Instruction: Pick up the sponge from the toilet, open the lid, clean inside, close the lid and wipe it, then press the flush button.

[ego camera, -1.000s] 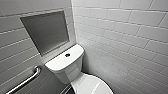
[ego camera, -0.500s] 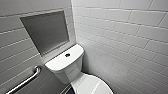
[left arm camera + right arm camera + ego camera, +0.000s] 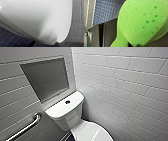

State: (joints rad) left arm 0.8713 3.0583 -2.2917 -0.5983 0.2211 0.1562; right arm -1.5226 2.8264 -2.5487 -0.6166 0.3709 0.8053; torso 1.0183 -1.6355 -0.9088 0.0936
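Steel grab bar at 8 o'clock; white glossy ceramic toilet at 6 o'clock, lid down, small dark round flush button centred on its tank. The bright green soft sponge sits close before the right wrist camera; whether it is gripped, I cannot tell.

soft blur, mild glare on toilet
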